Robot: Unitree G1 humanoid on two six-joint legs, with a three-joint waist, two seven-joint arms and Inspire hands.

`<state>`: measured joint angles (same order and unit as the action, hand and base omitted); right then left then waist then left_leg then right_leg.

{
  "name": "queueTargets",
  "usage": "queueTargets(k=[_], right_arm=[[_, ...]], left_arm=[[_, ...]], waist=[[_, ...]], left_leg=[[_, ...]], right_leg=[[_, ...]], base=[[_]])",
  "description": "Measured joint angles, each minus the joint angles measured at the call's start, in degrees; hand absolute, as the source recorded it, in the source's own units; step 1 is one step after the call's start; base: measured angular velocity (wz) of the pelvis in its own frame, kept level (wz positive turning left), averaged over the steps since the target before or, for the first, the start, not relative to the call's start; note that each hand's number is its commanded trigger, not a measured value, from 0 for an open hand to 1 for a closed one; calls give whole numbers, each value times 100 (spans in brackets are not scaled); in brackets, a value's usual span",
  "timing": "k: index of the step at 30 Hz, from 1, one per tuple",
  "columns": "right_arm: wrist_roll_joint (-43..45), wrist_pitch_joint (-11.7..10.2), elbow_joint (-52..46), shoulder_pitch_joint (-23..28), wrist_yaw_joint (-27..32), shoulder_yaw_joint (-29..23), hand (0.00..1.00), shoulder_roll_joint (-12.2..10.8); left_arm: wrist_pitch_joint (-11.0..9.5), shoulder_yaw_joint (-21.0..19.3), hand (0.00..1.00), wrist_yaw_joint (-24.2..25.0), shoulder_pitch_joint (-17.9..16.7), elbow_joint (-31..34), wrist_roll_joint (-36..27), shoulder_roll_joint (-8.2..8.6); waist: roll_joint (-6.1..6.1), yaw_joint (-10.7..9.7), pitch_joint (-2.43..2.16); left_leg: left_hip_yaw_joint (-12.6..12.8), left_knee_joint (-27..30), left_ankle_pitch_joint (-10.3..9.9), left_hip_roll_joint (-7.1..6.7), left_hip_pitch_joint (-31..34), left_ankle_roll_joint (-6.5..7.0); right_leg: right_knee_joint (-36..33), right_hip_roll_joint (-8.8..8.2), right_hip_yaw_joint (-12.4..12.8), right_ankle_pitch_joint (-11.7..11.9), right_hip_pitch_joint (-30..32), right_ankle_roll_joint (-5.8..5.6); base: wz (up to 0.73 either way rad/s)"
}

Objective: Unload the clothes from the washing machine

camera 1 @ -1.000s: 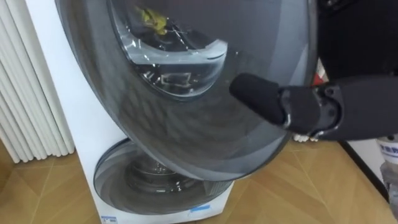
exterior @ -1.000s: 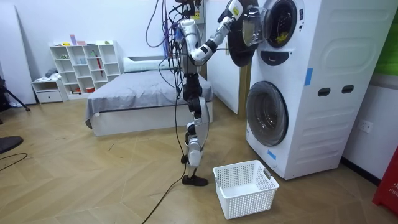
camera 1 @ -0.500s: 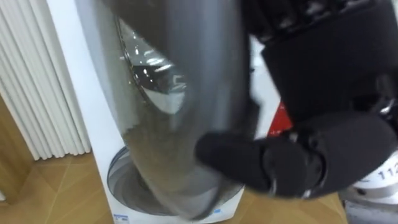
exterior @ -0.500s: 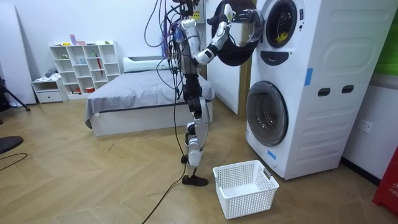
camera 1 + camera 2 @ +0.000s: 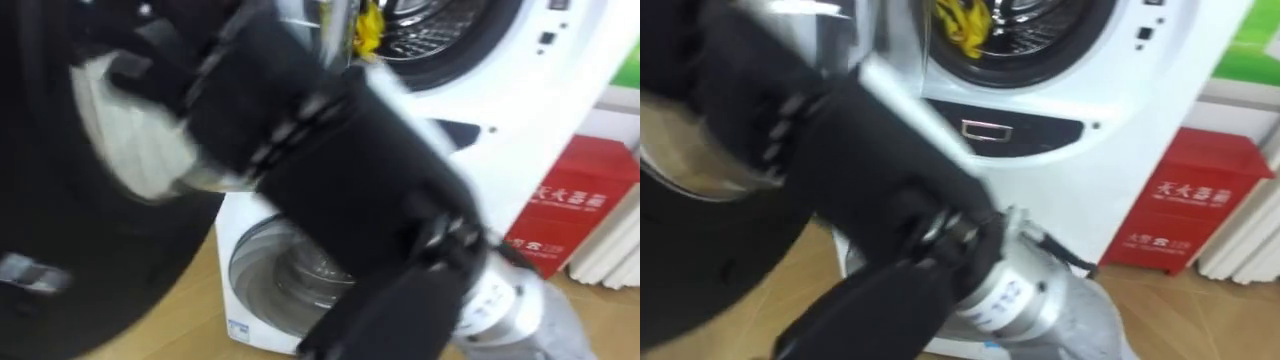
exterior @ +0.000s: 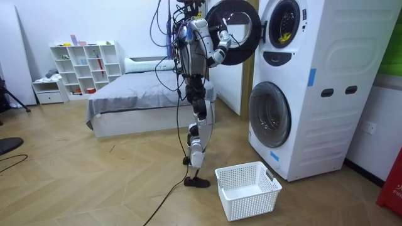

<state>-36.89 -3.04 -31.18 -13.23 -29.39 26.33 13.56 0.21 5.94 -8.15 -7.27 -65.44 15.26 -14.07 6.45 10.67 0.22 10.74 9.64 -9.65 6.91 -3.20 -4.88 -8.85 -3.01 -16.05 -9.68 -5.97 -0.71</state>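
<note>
Before a stacked pair of white washers the robot stands upright on the wooden floor, at the room view's left of them, its body turned toward the upper washing machine (image 6: 330, 37). That machine's round dark door (image 6: 240, 31) stands wide open, out toward the robot. The right arm is raised with the elbow bent, and the right hand (image 6: 225, 34) is up at the door, at its near edge. In the eye views the black hand crosses close before the camera, from below up to the left, with the dark door behind it. The hand is too blurred there to say whether its fingers are straight or curled on the door, and I cannot tell from the room view either.

A yellow garment (image 5: 960, 22) lies in the open mouth of the upper drum (image 5: 1035, 30), hanging a little over the lower rim. It is well apart from the hand and nothing touches it.

Below, the lower washing machine (image 6: 326, 125) has its door (image 6: 270, 113) shut. A white laundry basket (image 6: 247, 188) sits on the floor (image 6: 113, 182) in front of the lower machine, near the robot's feet. A red box (image 5: 1185, 210) stands on the floor at the far side of the washers. Behind the robot are a bed (image 6: 138, 100) with a grey cover and, against the wall beside it, a white shelf unit (image 6: 85, 63).
</note>
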Motion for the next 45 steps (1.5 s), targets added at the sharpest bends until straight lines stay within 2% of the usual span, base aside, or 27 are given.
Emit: queueTargets(k=[4, 10, 21, 23, 26, 28, 31, 34, 42, 45], right_arm=[[124, 139, 210, -6, 18, 1, 0, -4], [188, 150, 305, -15, 94, 51, 0, -38], [241, 150, 304, -32, 182, 120, 0, -29], [244, 152, 305, -34, 188, 32, 0, 12], [249, 159, 298, -37, 334, -394, 0, 31], [319, 158, 284, -37, 680, -784, 0, 21], [351, 99, 277, -27, 982, -1248, 0, 24], [371, 24, 274, 1, 1227, -1439, 0, 45], [594, 15, 310, 149, 1733, -1473, 0, 156], [594, 15, 425, 107, 1880, -1467, 0, 160]], left_arm=[[-6, 2, 0, -16, 14, -1, -10, -2], [-6, 129, 0, -32, 23, 6, -15, -11], [-21, 224, 0, -34, 13, 7, -121, -5], [-21, 208, 0, -32, 25, 6, -128, 8], [-27, 134, 0, -36, -4, 44, -105, 44], [-30, 71, 0, -48, -51, 70, -101, 63], [-36, -142, 0, -62, -128, 71, -101, 162], [-37, -161, 0, -83, -135, 75, -98, 171], [-31, -240, 0, -138, -234, 165, -62, 173], [-12, -239, 0, -137, -249, 164, -56, 173]], waist=[[26, 72, 23], [-7, 92, 45], [-14, 49, 50], [-25, 21, 57], [-80, -58, 82], [-138, -207, 89], [-238, -320, 62], [-273, -429, 21], [-202, -469, -36], [-192, -396, -17]], left_leg=[[-23, -2, 0, -7, 32, 0], [-65, -16, -1, -10, 61, 0], [-65, -3, 0, -22, 41, 1], [-66, 7, 1, -29, 43, 2], [-105, 24, 1, -42, 50, 4], [-155, 47, 1, -43, 70, 4], [-150, 48, -1, -44, 59, 6], [-128, 42, 0, -43, 37, 5], [-121, 7, 2, -47, -64, 8], [-134, 4, 2, -47, -139, 8]], right_leg=[[8, -7, -68, 0, 5, -1], [9, -7, -128, -1, 11, -2], [10, -27, -135, -6, 19, -11], [13, -31, -140, -6, 11, -12], [12, -41, -146, -6, -3, -13], [6, -41, -167, -6, -18, -13], [6, -41, -150, -7, -51, -14], [7, -37, -146, -7, -55, -14], [7, -38, -143, -7, -106, -15], [11, -38, -153, -8, -186, -15]], base=[[3], [4], [0], [0], [2], [8], [0], [-3], [-1], [1]])
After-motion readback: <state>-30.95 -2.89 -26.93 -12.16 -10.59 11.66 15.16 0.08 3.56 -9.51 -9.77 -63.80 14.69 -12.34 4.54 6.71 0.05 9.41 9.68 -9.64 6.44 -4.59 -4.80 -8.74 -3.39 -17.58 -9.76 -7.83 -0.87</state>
